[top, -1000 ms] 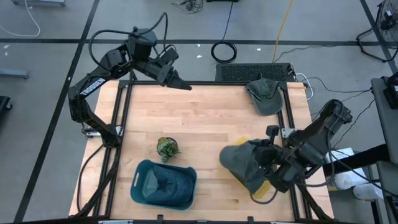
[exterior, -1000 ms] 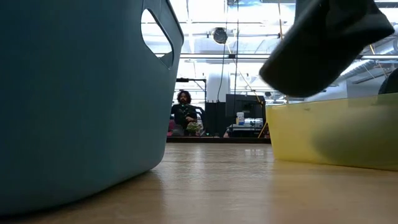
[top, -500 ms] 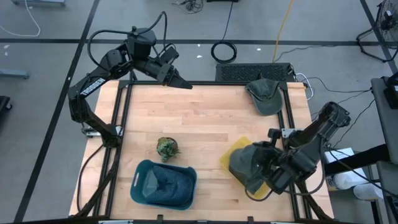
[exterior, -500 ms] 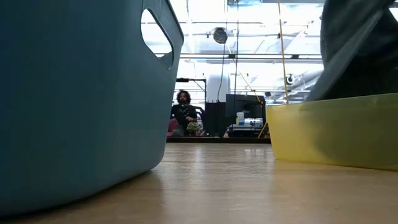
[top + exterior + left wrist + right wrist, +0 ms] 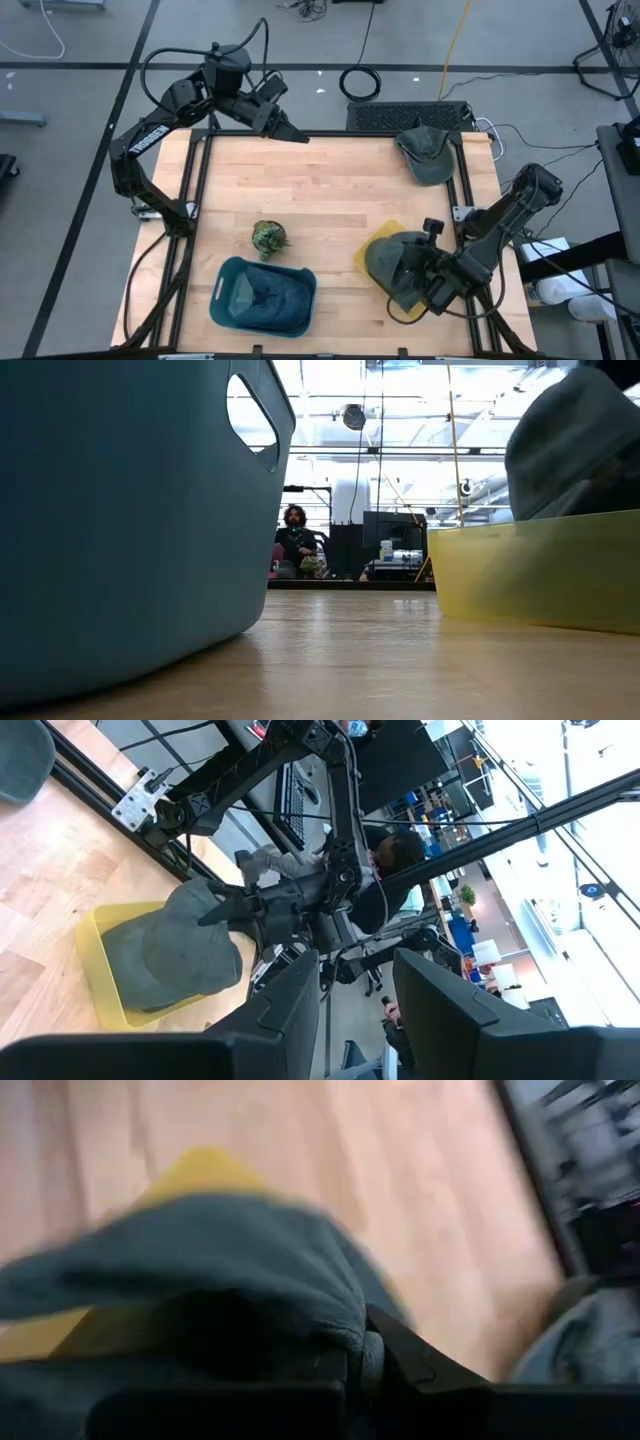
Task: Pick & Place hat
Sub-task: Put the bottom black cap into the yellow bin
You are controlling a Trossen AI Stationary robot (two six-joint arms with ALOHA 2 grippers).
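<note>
A grey-green hat (image 5: 392, 262) sits over the yellow bin (image 5: 372, 243) at the table's near right. It rises above the bin's wall (image 5: 530, 570) in the low view as the hat (image 5: 575, 445). My right gripper (image 5: 428, 283) is shut on it from the right side. A second hat (image 5: 425, 152) lies at the far right corner, partly over the table's edge. My left gripper (image 5: 293, 133) hovers open over the far edge, away from both hats. The left wrist view shows the held hat (image 5: 175, 945) from afar. My right gripper pinches the hat at its right-hand side, where the cloth bunches (image 5: 345, 1342) beside a finger (image 5: 420, 1365). It comes slanting down from the table's right. The hat's lower part is inside the yellow bin; whether it rests on the bottom is hidden by the wall.
A blue basket (image 5: 262, 295) stands at the near left and fills the low view's left as the basket (image 5: 120, 510). A small green plant (image 5: 268, 237) sits behind it. Bare wood lies across the table's middle and far side. A person (image 5: 295, 540) sits far off in the room.
My right gripper has moved down and a little toward the near edge, still shut on the hat. The hat, which hung with its lower end clear above the yellow bin, has sunk behind the bin's wall.
</note>
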